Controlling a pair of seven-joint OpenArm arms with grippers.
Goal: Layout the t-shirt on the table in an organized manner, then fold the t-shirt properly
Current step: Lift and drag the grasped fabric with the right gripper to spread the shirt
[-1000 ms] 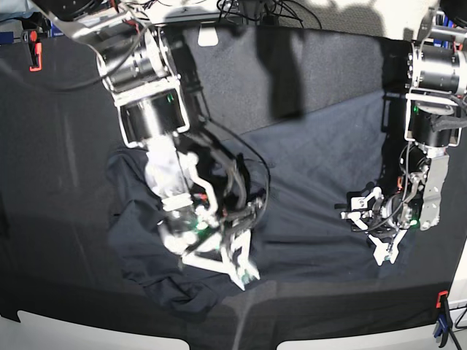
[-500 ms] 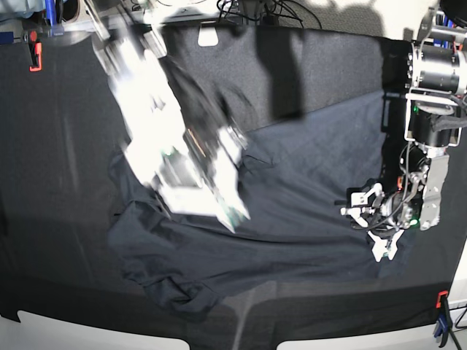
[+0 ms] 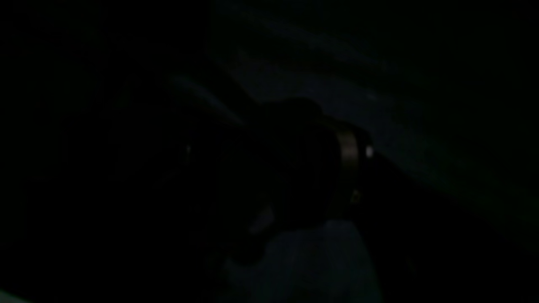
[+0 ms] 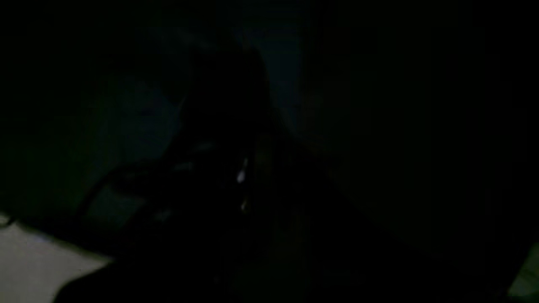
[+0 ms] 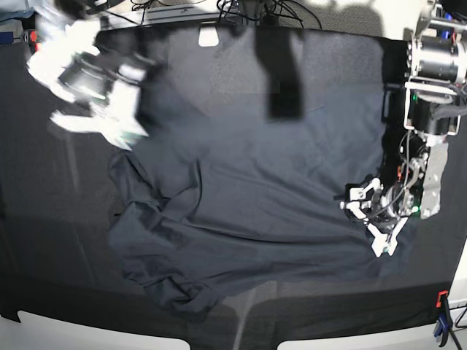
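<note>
The dark navy t-shirt (image 5: pixel 255 211) lies crumpled across the middle of the table (image 5: pixel 58 240), its lower left bunched in folds. My left gripper (image 5: pixel 370 220) stands open low over the shirt's right edge, white fingers (image 5: pixel 383 244) spread. My right gripper (image 5: pixel 120 131) is a blur at the upper left, by the shirt's top left corner; it is shut, and the blur hides whether fabric is pinched in it. Both wrist views are almost black and show nothing usable.
A clamp with an orange tip (image 5: pixel 441 302) sits at the front right corner, a red one (image 5: pixel 31 36) at the back left. A white piece (image 5: pixel 208 36) and cables (image 5: pixel 255 9) lie along the back edge. White table edging (image 5: pixel 80 328) runs along the front.
My right arm has swung fast from the shirt's lower middle up to the far left corner. The shirt now shows spread out where the arm was. The left gripper has barely moved.
</note>
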